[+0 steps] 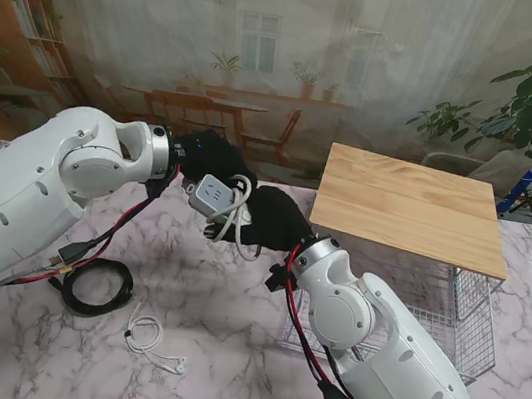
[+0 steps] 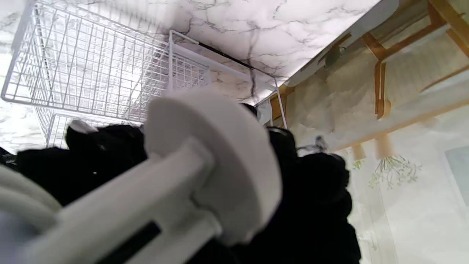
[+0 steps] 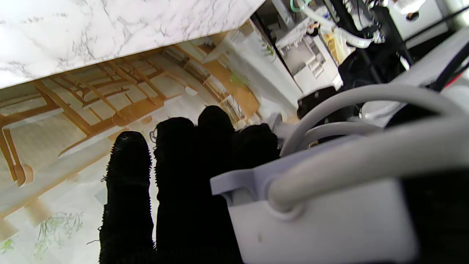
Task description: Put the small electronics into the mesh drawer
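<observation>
White power strip (image 1: 212, 194) held aloft between both sets of black-gloved fingers, left hand (image 1: 202, 154) and right hand (image 1: 273, 219) curled round it, mesh drawer (image 1: 466, 312) well beyond the right fingers; rigid, light body, floppy cord (image 1: 241, 218) – grip the block.

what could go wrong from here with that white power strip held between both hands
The white power strip sits between the black-gloved left hand and right hand, above the marble; a mistimed release could drop it. Its white cord dangles in loops and might catch on the white mesh drawer rim under the wooden top.
</observation>
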Available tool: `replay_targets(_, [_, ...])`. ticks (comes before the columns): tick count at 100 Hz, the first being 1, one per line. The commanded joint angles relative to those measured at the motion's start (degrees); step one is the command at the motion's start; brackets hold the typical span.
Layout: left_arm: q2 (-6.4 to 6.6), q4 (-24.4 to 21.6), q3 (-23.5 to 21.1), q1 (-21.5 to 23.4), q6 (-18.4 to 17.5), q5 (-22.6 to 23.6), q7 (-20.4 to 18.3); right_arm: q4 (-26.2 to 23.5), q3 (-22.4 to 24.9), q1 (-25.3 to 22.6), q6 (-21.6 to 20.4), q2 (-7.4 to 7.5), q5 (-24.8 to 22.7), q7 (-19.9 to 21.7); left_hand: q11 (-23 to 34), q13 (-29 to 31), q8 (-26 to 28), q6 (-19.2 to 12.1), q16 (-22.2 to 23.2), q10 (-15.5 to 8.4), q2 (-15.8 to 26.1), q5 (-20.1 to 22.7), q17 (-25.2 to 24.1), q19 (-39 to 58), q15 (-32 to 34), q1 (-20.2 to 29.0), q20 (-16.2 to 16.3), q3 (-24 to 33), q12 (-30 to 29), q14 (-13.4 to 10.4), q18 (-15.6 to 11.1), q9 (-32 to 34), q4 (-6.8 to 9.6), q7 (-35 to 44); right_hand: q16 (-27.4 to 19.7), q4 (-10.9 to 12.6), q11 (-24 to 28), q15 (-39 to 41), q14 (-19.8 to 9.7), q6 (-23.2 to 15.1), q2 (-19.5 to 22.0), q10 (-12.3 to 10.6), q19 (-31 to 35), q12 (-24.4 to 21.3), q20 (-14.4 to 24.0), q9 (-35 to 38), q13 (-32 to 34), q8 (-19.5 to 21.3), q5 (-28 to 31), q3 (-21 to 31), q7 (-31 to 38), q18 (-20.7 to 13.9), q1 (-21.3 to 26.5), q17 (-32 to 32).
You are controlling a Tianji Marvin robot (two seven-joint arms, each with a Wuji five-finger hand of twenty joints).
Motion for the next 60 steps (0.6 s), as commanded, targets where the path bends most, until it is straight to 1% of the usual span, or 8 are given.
replay_targets(1, [-0.18, 1.14, 0.52, 0.14, 0.27, 1.38, -0.55, -1.36, 0.68, -0.21, 0.56, -0.85, 0.64, -1.29, -0.72, 2.47, -0.64, -2.12, 0.33, 0.02, 1.92, 1.08, -0.37, 1.99, 1.69, 4.1, 1.44, 0.51, -0.72, -0.38, -0.57, 1.53, -0.37, 0.91, 1.62, 0.39, 4.81, 4.39, -2.63, -6.34, 17.0, -8.31, 0.86, 1.21, -0.46, 0.29, -0.53, 0.77, 7.23, 14.83, 6.13, 0.35, 13.19, -0.01])
replay_targets(9, [-0.17, 1.57, 0.84, 0.09, 0.61, 0.84, -0.84, -1.67, 1.21, -0.4, 0.82, -1.25, 0.99, -2.81, -0.8, 2.44, -0.95, -2.14, 0.36, -0.04, 1.99, 1.08, -0.55, 1.98, 1.58, 4.09, 1.49, 0.56, -0.8, -0.12, -0.44, 1.52, -0.35, 0.86, 1.68, 0.36, 4.92, 4.41, -2.67, -6.08, 17.07, -8.25, 0.71, 1.23, -0.55, 0.16, -0.7, 0.8, 7.01, 14.66, 6.2, 0.26, 13.36, -0.11])
replay_targets(21, [-0.07, 1.64, 0.97, 0.4, 1.07, -0.74, -1.86, -1.88, 2.06, -0.55, 0.71, -1.6, -0.02, -5.13, -0.8, 2.26, -1.34, -2.27, 0.4, -0.33, 2.0, 1.04, -0.67, 1.95, 1.44, 3.88, 1.52, 0.46, -0.83, -0.05, -0.41, 1.41, -0.42, 0.76, 1.69, 0.36, 4.98, 4.4, -2.86, -6.11, 17.19, -8.52, 0.61, 1.22, -0.61, 0.05, -0.84, 0.78, 6.94, 14.47, 6.22, 0.19, 13.37, -0.22])
replay_targets(30, [-0.07, 1.53, 0.95, 1.03, 2.35, -3.91, -3.17, -1.93, 2.67, -0.75, 0.45, -1.87, -0.69, -6.89, -1.22, 2.0, -1.82, -2.09, 0.45, -0.23, 2.01, 1.17, -1.04, 1.96, 1.19, 3.96, 1.64, 0.56, -1.1, 0.4, 0.01, 1.13, -0.37, 0.69, 1.76, 0.28, 4.98, 4.36, -3.09, -6.02, 17.37, -8.54, 0.22, 1.21, -0.78, -0.43, -1.28, 0.79, 6.61, 14.14, 6.24, 0.16, 13.55, -0.66])
replay_targets(44, [0.01, 1.61, 0.87, 1.37, 2.59, -4.74, -3.72, -1.41, 3.41, -0.82, -0.36, -2.03, -3.08, -9.43, -1.63, 1.92, -2.03, -2.08, 0.42, -0.18, 1.88, 1.26, -1.05, 1.95, 0.9, 3.98, 1.7, 0.59, -1.48, 0.53, 0.03, 1.36, -0.36, 0.77, 1.81, 0.16, 5.22, 4.35, -3.31, -5.97, 17.73, -8.72, 0.07, 1.23, -0.87, -0.75, -1.5, 0.77, 6.21, 13.56, 6.3, 0.16, 13.79, -0.67])
replay_targets(60, [0.15, 1.56, 1.01, 1.46, 1.7, -4.09, -3.65, -1.6, 4.51, -1.26, 0.04, -2.13, -3.39, -10.46, -1.84, 2.12, -2.01, -2.22, 0.36, -0.2, 1.81, 1.33, -0.98, 1.85, 0.69, 3.95, 1.68, 0.58, -1.76, 0.32, -0.07, 1.51, -0.38, 1.01, 1.84, 0.16, 5.41, 4.34, -3.36, -5.71, 17.68, -8.69, 0.04, 1.16, -0.94, -0.92, -1.62, 0.73, 6.01, 13.37, 6.6, 0.07, 14.04, -0.57])
